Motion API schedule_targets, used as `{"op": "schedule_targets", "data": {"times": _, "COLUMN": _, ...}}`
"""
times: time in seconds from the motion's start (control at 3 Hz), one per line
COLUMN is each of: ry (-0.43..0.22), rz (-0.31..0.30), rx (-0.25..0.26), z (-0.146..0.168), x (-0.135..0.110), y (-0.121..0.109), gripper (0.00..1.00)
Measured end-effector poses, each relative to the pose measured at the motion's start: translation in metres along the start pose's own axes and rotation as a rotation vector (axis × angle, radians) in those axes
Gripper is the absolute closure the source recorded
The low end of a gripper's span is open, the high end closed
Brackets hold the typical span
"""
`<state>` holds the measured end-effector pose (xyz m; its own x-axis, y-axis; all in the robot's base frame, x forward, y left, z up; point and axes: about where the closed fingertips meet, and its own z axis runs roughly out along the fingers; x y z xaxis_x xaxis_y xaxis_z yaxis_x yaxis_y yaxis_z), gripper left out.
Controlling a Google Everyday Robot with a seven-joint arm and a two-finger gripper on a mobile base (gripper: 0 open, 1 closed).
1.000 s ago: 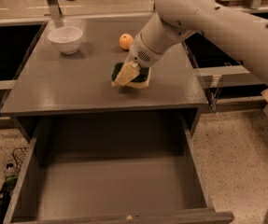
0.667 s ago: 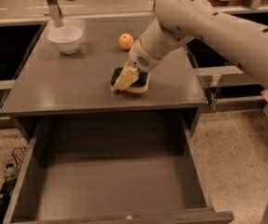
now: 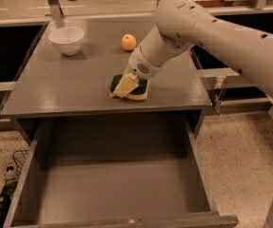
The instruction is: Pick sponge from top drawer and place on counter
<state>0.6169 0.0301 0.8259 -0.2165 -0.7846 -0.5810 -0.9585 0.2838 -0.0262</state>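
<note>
The sponge (image 3: 138,90), dark green on top with a yellow layer below, lies flat on the grey counter (image 3: 69,87), near the middle of its front edge. My gripper (image 3: 125,86) is down on the sponge's left part and touches it, with the pale arm reaching in from the upper right. The top drawer (image 3: 117,189) is pulled fully out below the counter, and its flat grey bottom is bare.
A white bowl (image 3: 66,40) stands at the counter's back left. An orange fruit (image 3: 129,42) sits behind the sponge. Black recessed basins (image 3: 5,51) flank the counter on both sides. Speckled floor shows to the right of the drawer.
The sponge has gone down from a tilted hold just above the counter to lying flat on it. My gripper came down with it, slightly toward the front edge.
</note>
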Motion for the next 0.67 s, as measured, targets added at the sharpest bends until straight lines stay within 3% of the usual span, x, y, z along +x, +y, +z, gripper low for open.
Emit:
{"op": "schedule_targets", "data": {"times": 0.33, "ry": 0.0, "rz": 0.0, "rx": 0.0, "z": 0.0, "x": 0.0, "y": 0.0, "gripper": 0.5}}
{"op": "schedule_targets", "data": {"times": 0.67, "ry": 0.0, "rz": 0.0, "rx": 0.0, "z": 0.0001, "x": 0.0, "y": 0.0, "gripper": 0.27}}
